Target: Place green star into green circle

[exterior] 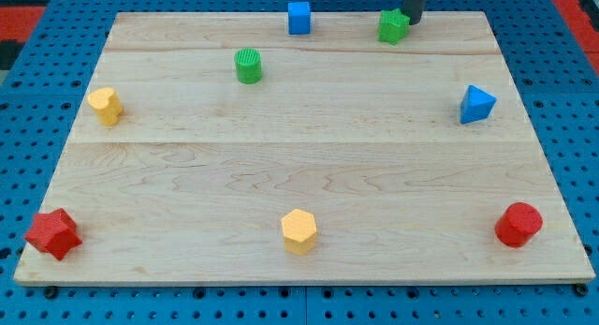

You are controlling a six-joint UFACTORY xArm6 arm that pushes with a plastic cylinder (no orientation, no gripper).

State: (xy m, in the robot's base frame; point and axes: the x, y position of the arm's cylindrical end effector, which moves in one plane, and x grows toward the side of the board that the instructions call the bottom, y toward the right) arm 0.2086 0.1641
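At the view's top right, my tip point(412, 22) stood against the right side of the green star point(393, 26), touching it or very nearly so; the rod's upper part ran out of the frame. No gripper was fitted to this rod, so no opening or closing could be reported. The green star lay on the far edge of the wooden worktop point(299, 166), close to its top border. The green circle point(248, 66), a ribbed cylinder, stood well apart from the star, toward the view's left and slightly lower. Between these two in the left-right sense, but up at the top border, sat the blue cube point(299, 17), nearer the circle's column than the star's. Along the view's right side, the blue triangle point(476, 104) rested near the worktop's edge, well below the star. The red cylinder point(518, 224) occupied the bottom right corner. A yellow hexagon point(299, 231) lay near the middle of the bottom edge. The red star point(53, 233) sat at the bottom left corner, partly overhanging the border. A yellow block point(105, 106) of rounded, heart-like form lay near the left edge. Around the worktop, a blue perforated board point(37, 81) showed on all sides.
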